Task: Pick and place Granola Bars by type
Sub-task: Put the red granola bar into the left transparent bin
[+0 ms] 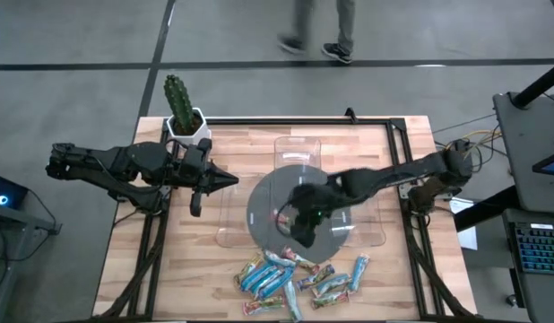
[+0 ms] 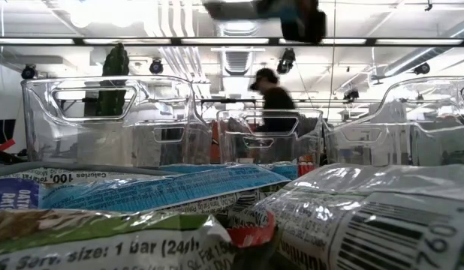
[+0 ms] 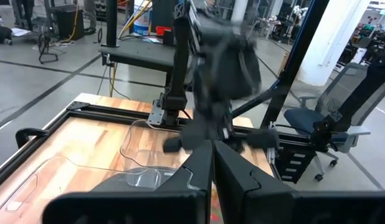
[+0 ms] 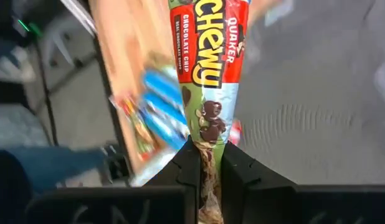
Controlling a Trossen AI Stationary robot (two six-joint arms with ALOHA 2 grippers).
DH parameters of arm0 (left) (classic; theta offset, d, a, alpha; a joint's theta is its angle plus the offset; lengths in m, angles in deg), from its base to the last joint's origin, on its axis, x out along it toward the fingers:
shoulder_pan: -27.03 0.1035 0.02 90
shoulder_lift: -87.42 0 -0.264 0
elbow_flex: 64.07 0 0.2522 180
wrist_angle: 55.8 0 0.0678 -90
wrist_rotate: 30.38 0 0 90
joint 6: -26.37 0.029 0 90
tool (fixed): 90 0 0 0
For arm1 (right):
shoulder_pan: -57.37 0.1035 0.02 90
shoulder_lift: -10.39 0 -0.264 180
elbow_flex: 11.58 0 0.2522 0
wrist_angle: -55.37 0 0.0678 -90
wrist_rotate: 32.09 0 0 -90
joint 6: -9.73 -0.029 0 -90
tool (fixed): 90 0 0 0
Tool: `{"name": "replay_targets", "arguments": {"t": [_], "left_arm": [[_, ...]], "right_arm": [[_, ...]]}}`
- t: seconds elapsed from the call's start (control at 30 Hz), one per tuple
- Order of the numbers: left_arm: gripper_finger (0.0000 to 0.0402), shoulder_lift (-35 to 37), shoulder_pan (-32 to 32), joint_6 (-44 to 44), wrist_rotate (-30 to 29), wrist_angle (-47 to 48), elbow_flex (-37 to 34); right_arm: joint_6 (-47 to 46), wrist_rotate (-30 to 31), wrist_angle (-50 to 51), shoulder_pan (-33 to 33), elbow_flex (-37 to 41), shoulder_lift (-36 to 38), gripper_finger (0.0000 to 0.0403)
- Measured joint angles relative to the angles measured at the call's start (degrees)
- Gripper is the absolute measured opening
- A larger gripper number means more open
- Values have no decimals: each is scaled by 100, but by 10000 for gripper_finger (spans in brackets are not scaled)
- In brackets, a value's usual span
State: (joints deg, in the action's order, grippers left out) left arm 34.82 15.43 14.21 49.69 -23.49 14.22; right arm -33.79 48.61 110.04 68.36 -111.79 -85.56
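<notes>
A red-topped chocolate chip granola bar (image 4: 208, 68) hung pinched in the right gripper (image 4: 206, 163) above the clear trays (image 1: 367, 235), the other bars (image 1: 290, 276) heaped at the table's (image 1: 250, 148) near edge, while the left gripper (image 1: 230, 180) waited clenched near the cactus (image 1: 177, 100).

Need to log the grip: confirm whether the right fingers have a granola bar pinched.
Yes: the right wrist view shows the right gripper shut on the end of a red-topped chocolate chip granola bar.
</notes>
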Motion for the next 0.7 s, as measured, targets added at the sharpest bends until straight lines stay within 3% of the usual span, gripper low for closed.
{"name": "replay_targets", "arguments": {"t": [0.2, 0.43, 0.7], "left_arm": [[0, 0, -2, 0, -2, -18, 4], [0, 78, 0, 29, -53, -31, 5], [0, 483, -2, 138, -654, 1352, 342]], "right_arm": [[545, 213, 180, -406, -1354, -133, 19], [1137, -36, 1204, -841, -2879, -1209, 19], [1635, -339, 1583, -1093, -4238, -2643, 19]]}}
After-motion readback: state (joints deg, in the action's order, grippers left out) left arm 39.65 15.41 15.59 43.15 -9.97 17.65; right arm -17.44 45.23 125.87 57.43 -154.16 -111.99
